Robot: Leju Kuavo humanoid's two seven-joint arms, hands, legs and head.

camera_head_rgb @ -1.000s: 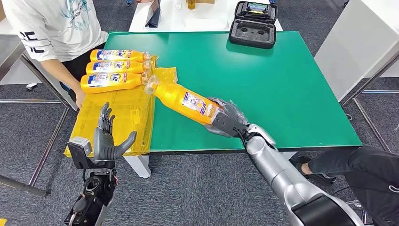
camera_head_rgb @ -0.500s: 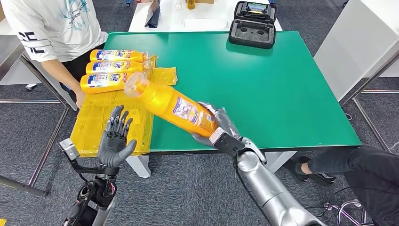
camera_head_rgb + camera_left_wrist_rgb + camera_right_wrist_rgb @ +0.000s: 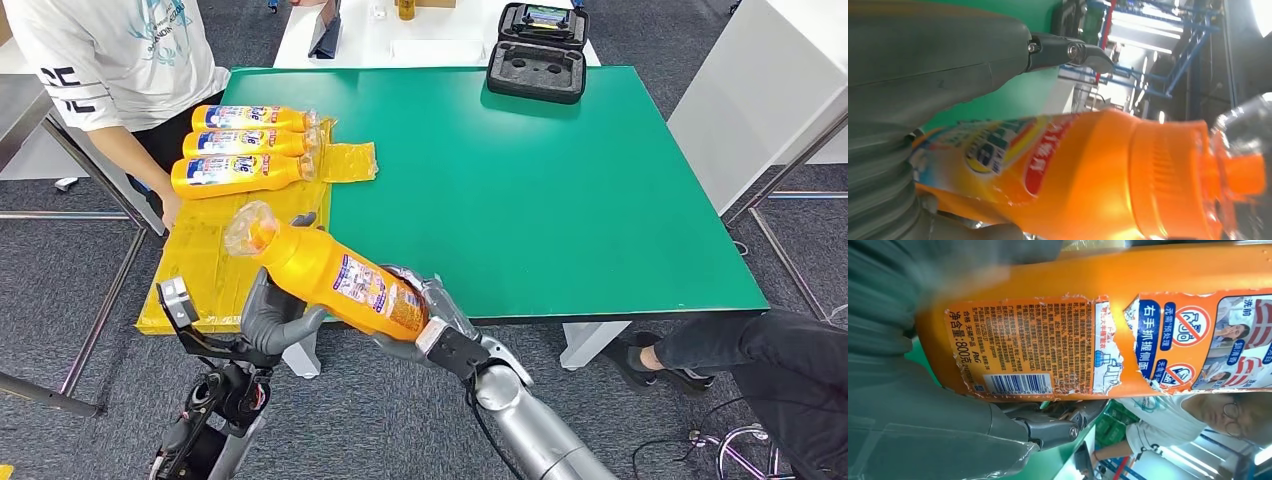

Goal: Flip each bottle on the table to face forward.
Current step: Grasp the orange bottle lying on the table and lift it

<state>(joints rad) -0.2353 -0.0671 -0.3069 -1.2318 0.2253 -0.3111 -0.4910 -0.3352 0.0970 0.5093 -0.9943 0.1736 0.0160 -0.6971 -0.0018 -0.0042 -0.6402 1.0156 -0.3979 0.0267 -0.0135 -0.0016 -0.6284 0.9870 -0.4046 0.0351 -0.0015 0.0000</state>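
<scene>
My right hand (image 3: 432, 327) grips the base of an orange bottle (image 3: 330, 277) and holds it tilted in the air off the table's front left corner, its clear cap (image 3: 248, 228) pointing up and left. My left hand (image 3: 270, 316) reaches around the bottle's middle from below, fingers behind it and the thumb (image 3: 998, 55) still apart from it. In the left wrist view the bottle (image 3: 1088, 170) shows its front label. The torn back label (image 3: 1033, 345) lies against my right hand (image 3: 923, 430). Three more orange bottles (image 3: 236, 172) lie side by side, labels up, on a yellow sheet (image 3: 200, 265).
The green table (image 3: 560, 200) carries a black open case (image 3: 538, 55) at its far edge. A person in a white shirt (image 3: 110, 55) stands at the table's left, one hand by the yellow sheet. Another person's dark-clad leg (image 3: 760, 345) is at the lower right.
My right hand has swung the bottle towards me and to the left. My left hand has come up and in under the bottle.
</scene>
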